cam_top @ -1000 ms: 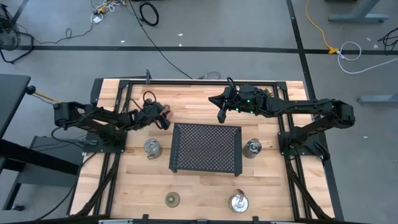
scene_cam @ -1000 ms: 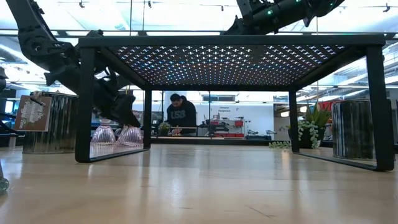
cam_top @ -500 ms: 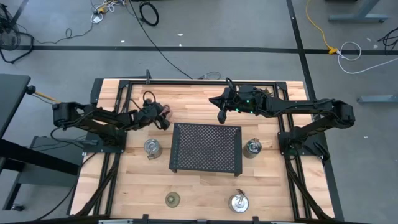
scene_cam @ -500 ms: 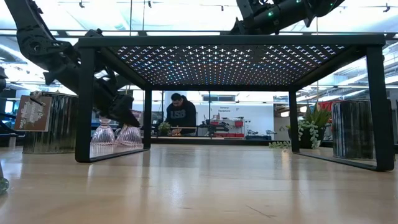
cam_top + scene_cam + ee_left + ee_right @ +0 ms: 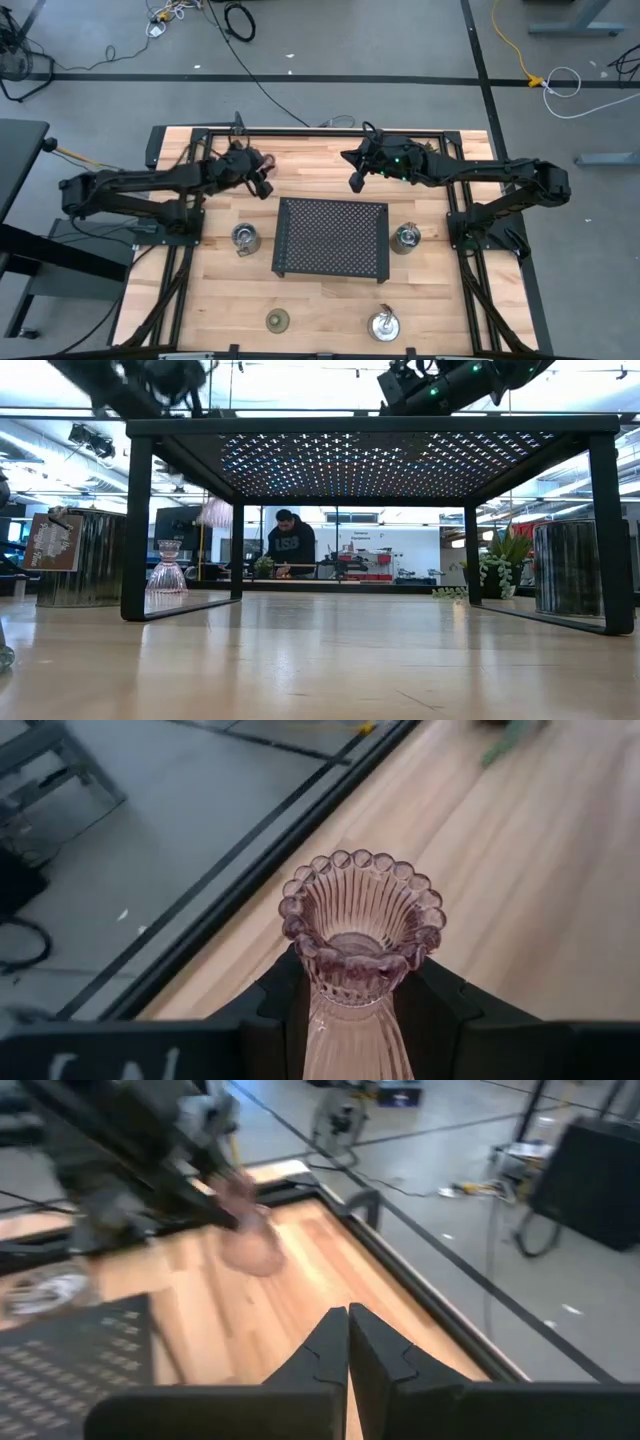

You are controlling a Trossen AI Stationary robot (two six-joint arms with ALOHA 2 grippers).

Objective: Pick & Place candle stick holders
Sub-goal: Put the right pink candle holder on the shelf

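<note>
My left gripper (image 5: 262, 186) is shut on a translucent pink candle stick holder (image 5: 362, 915) and holds it in the air over the table's far left; it shows as a pink blur (image 5: 215, 512) in the low view. A second pink holder (image 5: 167, 568) stands on its wide base on the table below. Silver holders stand left (image 5: 244, 237) and right (image 5: 406, 237) of the black perforated tray (image 5: 332, 237), and another (image 5: 383, 325) near the front edge beside the olive-green one (image 5: 277, 321). My right gripper (image 5: 356, 183) hangs shut and empty behind the tray. My left gripper pinches the pink holder's ribbed neck (image 5: 350, 995) between its two fingers (image 5: 275, 1005), just below the scalloped flared end. That end points up, across the fingers. The holder is lifted clear of the table.
The tray stands on legs in the table's middle. A small green plant (image 5: 505, 555) sits at the far right. A black frame rail (image 5: 320, 131) runs along the far edge. A person sits in the room beyond the table (image 5: 290, 545).
My left gripper has risen from the table with one pink holder, which now hangs clear in the air. The other pink holder has stayed where it stood.
</note>
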